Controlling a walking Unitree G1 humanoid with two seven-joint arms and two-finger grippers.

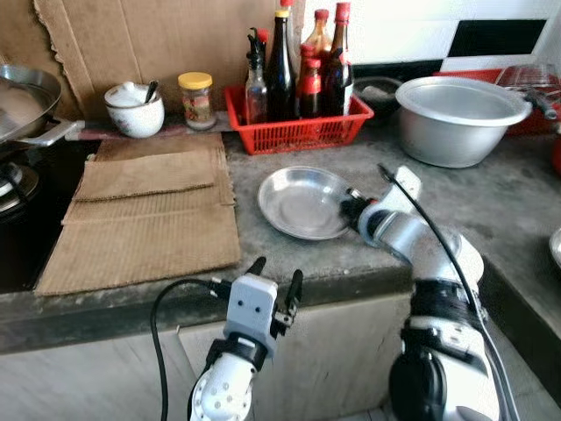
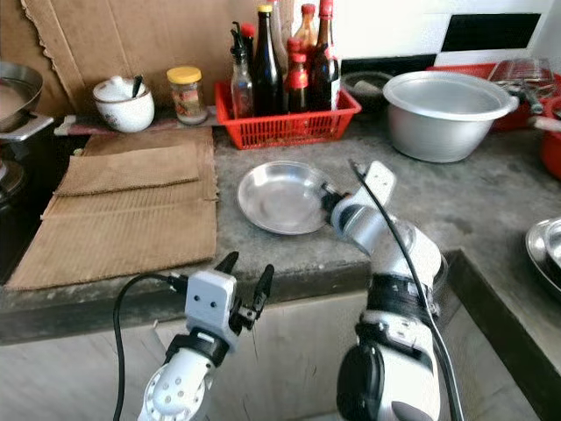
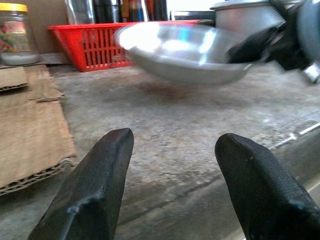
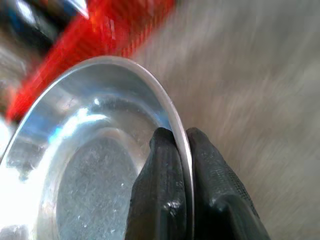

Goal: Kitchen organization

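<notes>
Steel plate [image 1: 302, 202] pinched at its rim by my right gripper [image 1: 353, 208]: one finger inside the dish, one outside, thin edge sandwiched between, as the right wrist view shows. From the left wrist view the plate looks lifted just off the counter [image 1: 289, 254], though that frame is blurred so I won't swear to it.

Handling call: light, rigid, shallow, and slick polished metal. Rim is the only sensible hold; a one-sided pinch means it wants to pivot and sag on the far side, so keep it level and move slow. Not fragile, but it'll clatter and slide if dropped.

Relative to that gripper: plate extends ahead and to my left of the fingertips; red basket of bottles [image 1: 294, 123] sits beyond it; big aluminium bowl [image 1: 456, 118] off to the right and further back; corrugated cardboard mat [image 1: 145, 210] well off to the left.

My left gripper [image 1: 276, 285] hovers at the counter's front edge, fingers spread wide, holding nothing, plate ahead of it and apart.
</notes>
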